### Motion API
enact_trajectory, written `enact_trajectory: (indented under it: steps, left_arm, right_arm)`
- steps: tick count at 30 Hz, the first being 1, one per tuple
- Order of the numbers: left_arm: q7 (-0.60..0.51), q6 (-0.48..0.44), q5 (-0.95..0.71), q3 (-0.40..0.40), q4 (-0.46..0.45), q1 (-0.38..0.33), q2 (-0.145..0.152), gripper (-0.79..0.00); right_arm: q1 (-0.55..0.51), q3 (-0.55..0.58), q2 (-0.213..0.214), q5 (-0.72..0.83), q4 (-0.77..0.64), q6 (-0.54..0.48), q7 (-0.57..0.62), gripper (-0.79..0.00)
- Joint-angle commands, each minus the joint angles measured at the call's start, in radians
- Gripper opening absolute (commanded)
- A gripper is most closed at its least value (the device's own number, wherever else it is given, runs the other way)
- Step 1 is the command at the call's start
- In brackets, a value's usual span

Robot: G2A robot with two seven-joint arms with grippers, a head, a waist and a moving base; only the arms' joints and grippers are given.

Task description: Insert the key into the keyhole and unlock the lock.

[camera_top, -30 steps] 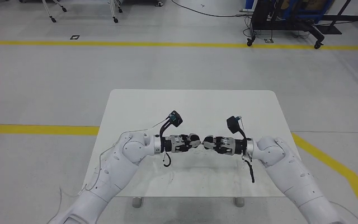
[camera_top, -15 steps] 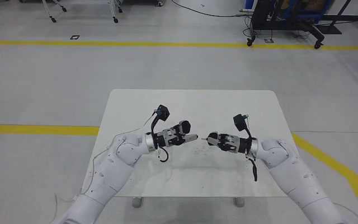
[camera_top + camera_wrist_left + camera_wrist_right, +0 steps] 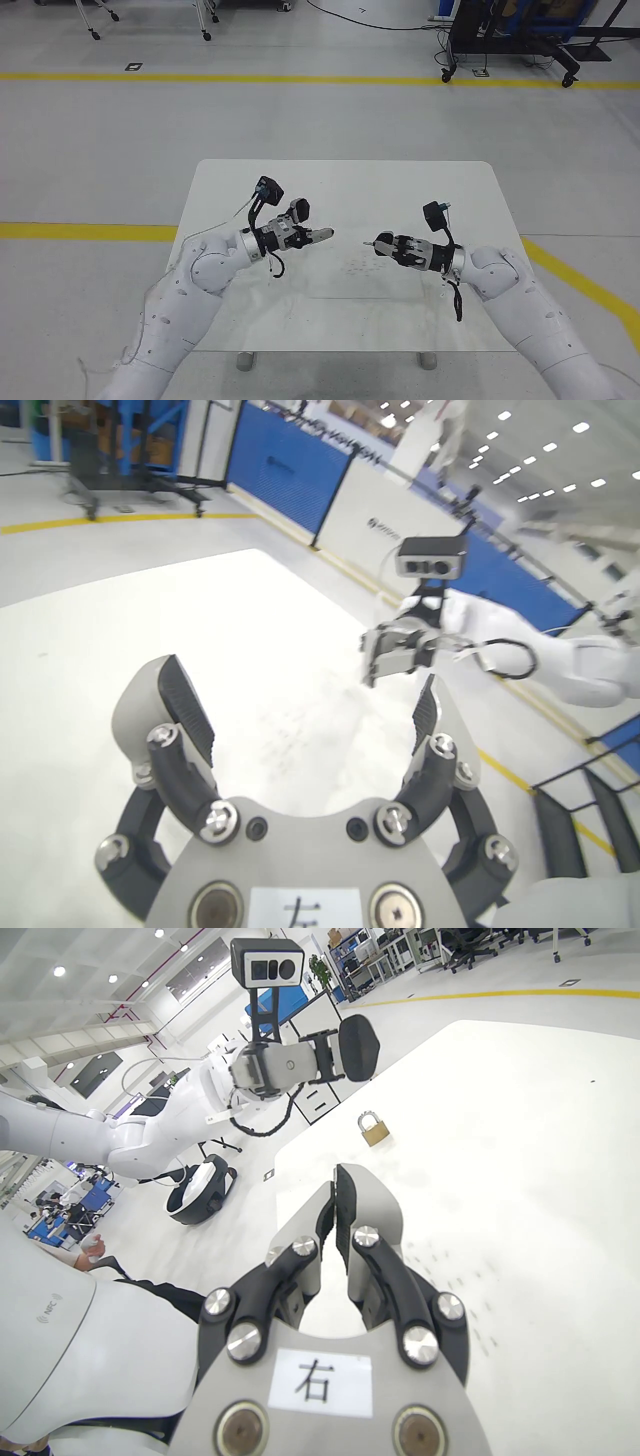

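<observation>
padlock (image 3: 374, 1129) lay flat on the white table (image 3: 525, 1138), upper middle of the right wrist frame, apart from both grippers | left gripper (image 3: 300, 680) we saw spread wide, holding nothing | right gripper (image 3: 337, 1178) had its fingers pressed together; whether a key sat between them we could not tell

Wht table (image 3: 430, 190), 1 padlock (image 3: 374, 1129)
</observation>
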Motion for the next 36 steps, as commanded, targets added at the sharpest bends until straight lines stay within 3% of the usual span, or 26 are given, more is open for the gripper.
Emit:
enact_trajectory:
  steps: [1,7,11,15,19,23,26,36]
  left_arm:
    - [-0.058,0.067,0.107,-0.077,-0.112,0.062,0.022,0.000]
    - [-0.294,0.284,0.393,-0.212,-0.462,0.266,0.064,0.000]
    - [-0.373,0.421,0.515,-0.199,-0.556,0.353,0.067,0.000]
    - [-0.362,0.501,0.531,-0.155,-0.480,0.363,0.060,0.000]
    - [-0.331,0.529,0.510,-0.133,-0.375,0.332,0.053,-0.102]
    - [-0.291,0.552,0.483,-0.135,-0.316,0.309,0.049,-0.231]
    - [-0.275,0.559,0.470,-0.134,-0.291,0.296,0.047,-0.385]
    - [-0.274,0.580,0.490,-0.089,-0.225,0.238,0.039,-0.431]
  right_arm:
    - [0.000,0.000,0.000,0.000,0.000,0.000,0.000,-0.785]
    - [0.000,0.000,0.000,0.000,0.000,0.000,0.000,-0.785]
    - [0.000,0.000,0.000,0.000,0.000,0.000,0.000,-0.785]
    - [0.000,0.000,0.000,0.000,0.000,0.000,0.000,-0.785]
    - [0.000,0.000,0.000,0.000,0.000,0.000,0.000,-0.785]
    - [0.000,0.000,0.000,0.000,0.000,0.000,0.000,-0.785]
    - [0.000,0.000,0.000,0.000,0.000,0.000,0.000,-0.785]
    - [0.000,0.000,0.000,0.000,0.000,0.000,0.000,-0.785]
